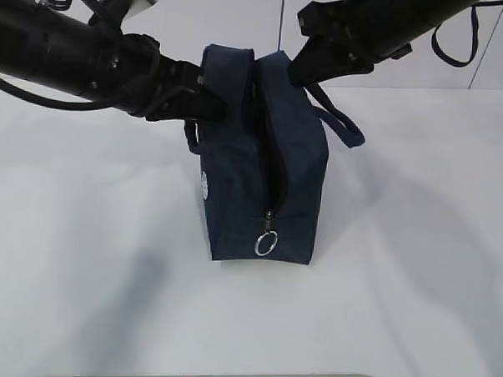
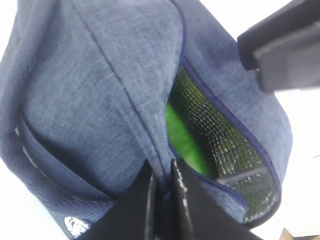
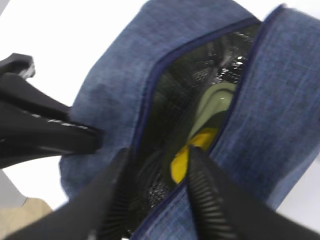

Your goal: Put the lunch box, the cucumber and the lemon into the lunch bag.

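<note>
White laminate, the desk (image 1: 433,246) carries a boxy navy fabric lunch bag (image 1: 260,180) standing upright, its mouth unzipped. We see the left claw (image 2: 162,197) pinched shut on the bag's left wall, we judge to hold the mouth wide. A sage-lidded clear lunch box (image 3: 217,102) lies inside against the foil lining; the green strip (image 2: 185,142) beside it is probably the cucumber. Over the small yellow lemon (image 3: 190,155), already in the bag, the right claw (image 3: 157,175) has its jaws parted and empty.
</note>
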